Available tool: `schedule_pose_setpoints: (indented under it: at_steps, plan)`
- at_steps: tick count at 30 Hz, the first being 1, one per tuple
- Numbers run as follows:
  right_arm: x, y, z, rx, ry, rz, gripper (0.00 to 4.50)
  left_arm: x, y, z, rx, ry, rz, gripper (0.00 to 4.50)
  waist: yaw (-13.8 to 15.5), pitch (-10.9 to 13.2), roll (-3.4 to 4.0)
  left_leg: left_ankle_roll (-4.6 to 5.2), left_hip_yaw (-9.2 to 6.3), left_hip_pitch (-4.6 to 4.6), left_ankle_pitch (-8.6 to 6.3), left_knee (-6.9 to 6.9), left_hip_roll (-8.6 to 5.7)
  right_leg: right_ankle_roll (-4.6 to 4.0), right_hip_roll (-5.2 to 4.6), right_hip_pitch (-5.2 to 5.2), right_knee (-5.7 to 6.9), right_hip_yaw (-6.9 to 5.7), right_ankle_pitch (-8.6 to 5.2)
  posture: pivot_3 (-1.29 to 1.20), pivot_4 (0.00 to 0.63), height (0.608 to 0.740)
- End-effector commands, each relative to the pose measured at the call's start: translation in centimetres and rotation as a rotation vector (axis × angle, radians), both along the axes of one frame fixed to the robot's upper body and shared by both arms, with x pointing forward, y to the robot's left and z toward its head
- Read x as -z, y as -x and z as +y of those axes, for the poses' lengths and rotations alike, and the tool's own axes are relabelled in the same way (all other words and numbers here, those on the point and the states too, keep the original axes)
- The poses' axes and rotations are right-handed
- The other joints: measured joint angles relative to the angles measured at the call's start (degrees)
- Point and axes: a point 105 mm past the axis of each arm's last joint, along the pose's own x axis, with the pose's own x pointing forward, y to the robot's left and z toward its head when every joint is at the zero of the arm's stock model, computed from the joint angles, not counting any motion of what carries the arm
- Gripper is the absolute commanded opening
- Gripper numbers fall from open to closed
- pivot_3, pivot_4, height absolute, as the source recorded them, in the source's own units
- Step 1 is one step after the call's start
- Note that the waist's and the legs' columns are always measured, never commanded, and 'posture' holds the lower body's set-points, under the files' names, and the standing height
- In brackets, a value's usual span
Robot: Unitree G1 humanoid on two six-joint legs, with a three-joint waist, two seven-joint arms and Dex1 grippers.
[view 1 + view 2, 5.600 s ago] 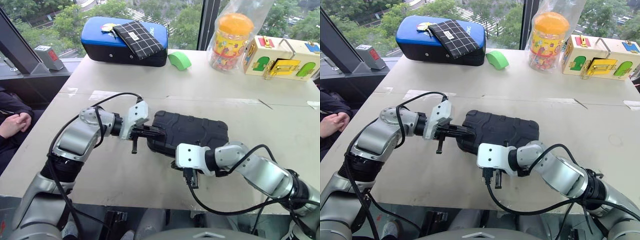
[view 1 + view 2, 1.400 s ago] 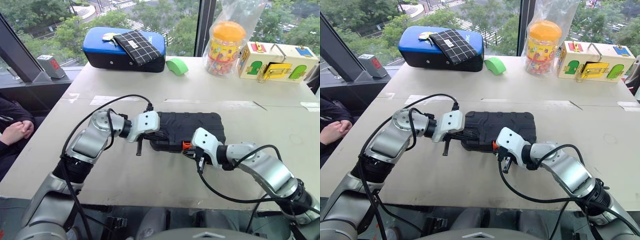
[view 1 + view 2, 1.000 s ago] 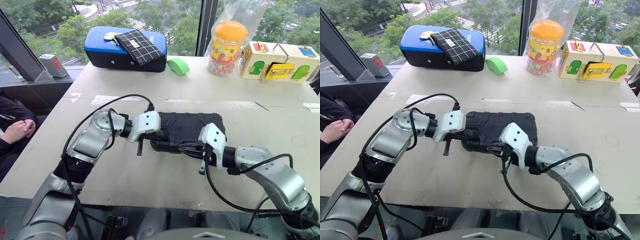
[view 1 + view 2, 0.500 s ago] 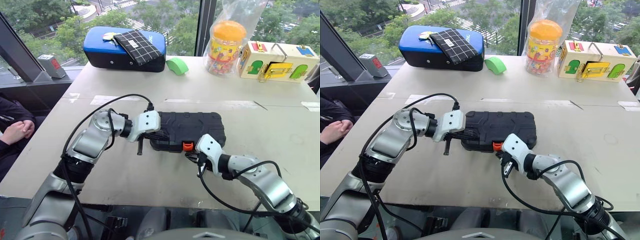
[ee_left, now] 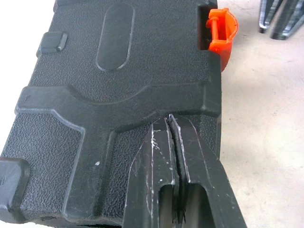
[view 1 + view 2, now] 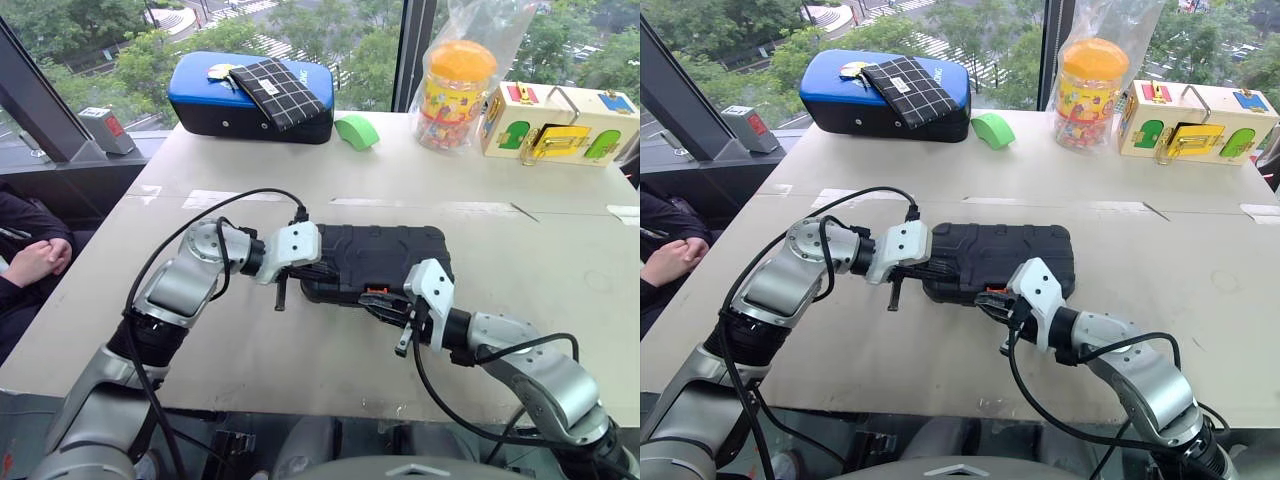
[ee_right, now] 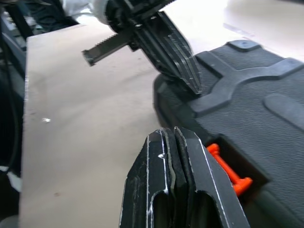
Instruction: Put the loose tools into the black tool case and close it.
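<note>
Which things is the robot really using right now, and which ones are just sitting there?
Using:
black tool case, lid down
its orange latch
left gripper
right gripper

Just sitting there:
blue-topped case
checked pouch
green thing
orange-lidded jar
wooden latch box

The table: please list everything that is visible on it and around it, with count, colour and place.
black tool case: one, black, closed, middle of the table
latch: one, orange, on the case's near edge
blue-topped case: one, blue and black, far left of the table
checked pouch: one, dark with white lines, lying on the blue-topped case
green object: one, green, right of the blue-topped case
jar: one, orange lid, in a clear bag, far side
toy box: one, pale with coloured doors, far right
person's hands: clasped, at the left edge
left hand: shut, tips on the case's left end
right hand: shut, at the latch
</note>
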Motion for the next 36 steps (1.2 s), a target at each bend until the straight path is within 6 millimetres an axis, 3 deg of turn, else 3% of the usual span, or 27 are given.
schedule_pose_setpoints:
  at_steps: [1,6,13,23,36]
  plan:
    - [-0.5,-0.8,-0.6,0.046,0.003,-0.052,0.02,5.8,1.4,2.1,-0.091,-0.149,0.208,0.00,0.14,0.00,0.00,0.00,0.00,0.00,0.00,-0.01,0.00,0.00,0.00,-0.01,-0.01,0.00,0.00,0.00,0.150,0.740]
    - [0.2,-1.2,-0.8,0.076,-0.005,-0.027,0.02,5.9,1.6,2.1,-0.092,-0.149,0.208,0.00,0.36,0.00,-0.01,0.02,0.00,0.01,0.01,-0.18,0.00,-0.01,-0.02,-0.04,-0.06,0.00,0.00,0.00,0.150,0.740]
    - [3.9,-1.3,-1.7,0.108,0.099,0.049,0.02,5.8,1.7,2.0,-0.096,-0.143,0.208,0.00,0.35,-0.05,-0.04,0.01,0.01,0.03,0.01,-0.25,-0.01,0.00,-0.03,-0.04,-0.10,0.02,-0.01,0.00,0.150,0.740]
    - [6.8,-2.5,-1.7,0.151,0.168,0.112,0.02,5.7,1.6,2.0,-0.102,-0.140,0.207,0.00,0.24,-0.33,-0.11,-0.22,0.02,0.16,-0.12,-0.31,0.01,-0.01,-0.04,-0.02,-0.10,0.08,-0.02,0.00,0.150,0.740]
    - [10.8,-1.5,-2.3,0.174,0.205,0.320,0.02,5.7,1.7,1.9,-0.114,-0.131,0.208,0.00,0.21,-0.46,-0.24,-0.26,0.18,0.81,-0.15,-0.79,0.02,-0.18,-0.27,0.32,-0.10,0.09,-0.13,0.00,0.150,0.740]
